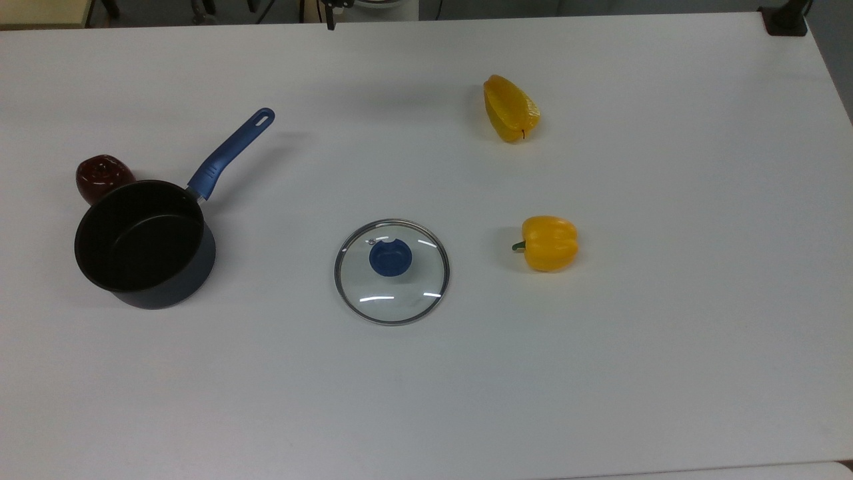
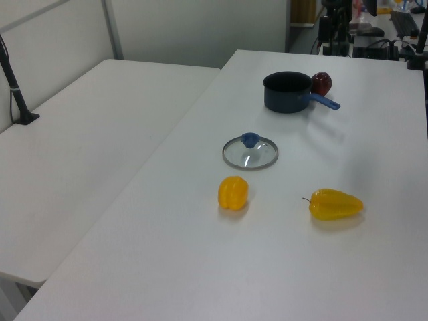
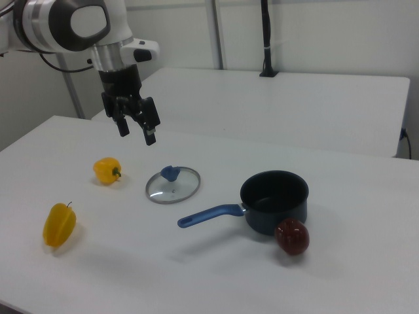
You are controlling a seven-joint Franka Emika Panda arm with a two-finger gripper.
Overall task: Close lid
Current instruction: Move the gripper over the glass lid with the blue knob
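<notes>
The round glass lid (image 1: 392, 272) with a metal rim and blue knob lies flat on the white table, also seen as the lid (image 2: 250, 152) and the lid (image 3: 173, 184). The black saucepan (image 1: 143, 244) with a blue handle stands uncovered at the top view's left, apart from the lid; it is also the saucepan (image 2: 288, 91) and the saucepan (image 3: 274, 200). In the right view my gripper (image 3: 136, 131) hangs open in the air, above and to the left of the lid, holding nothing.
Two yellow peppers (image 1: 548, 243) (image 1: 510, 109) lie to the top view's right of the lid. A dark red apple-like fruit (image 1: 101, 177) touches the saucepan's far side. A second white table (image 2: 87, 134) adjoins in the left view. A black post (image 3: 265, 39) stands behind.
</notes>
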